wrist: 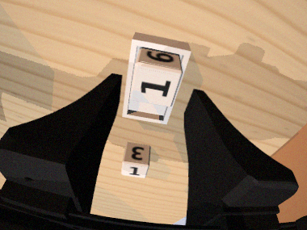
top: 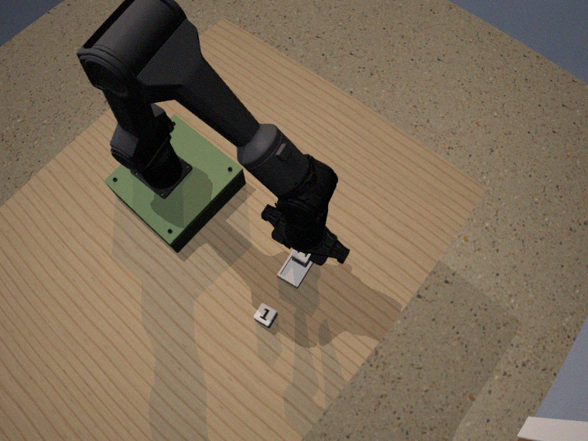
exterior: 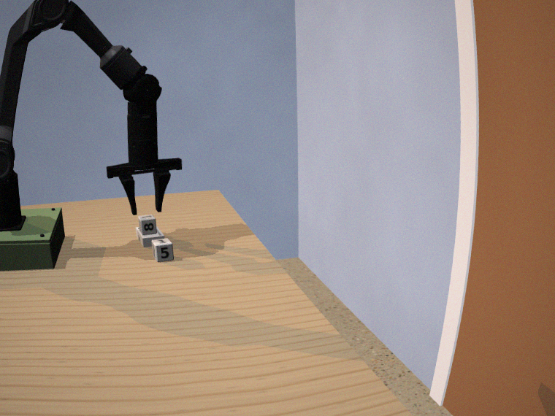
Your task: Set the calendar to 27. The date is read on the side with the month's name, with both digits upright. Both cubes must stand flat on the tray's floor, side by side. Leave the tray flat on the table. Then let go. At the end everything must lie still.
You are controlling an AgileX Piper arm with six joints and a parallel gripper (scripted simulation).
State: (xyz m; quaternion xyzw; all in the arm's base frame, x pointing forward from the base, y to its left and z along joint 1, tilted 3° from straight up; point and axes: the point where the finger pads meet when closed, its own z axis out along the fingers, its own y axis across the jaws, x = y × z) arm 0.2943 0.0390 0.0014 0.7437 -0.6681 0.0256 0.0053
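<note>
Above the white tray, my gripper hangs parted and unloaded; one cube sits inside, another on the table nearby

The black arm has chunky rounded joints, a greyish collar and tapered dark fingers.

The top view looks steeply down from high up, with the whole arm in frame. The exterior view looks across the table from the side, well back, walls behind. The wrist view looks down between the fingers, nearest the tray. Top and exterior share the green base.
</note>
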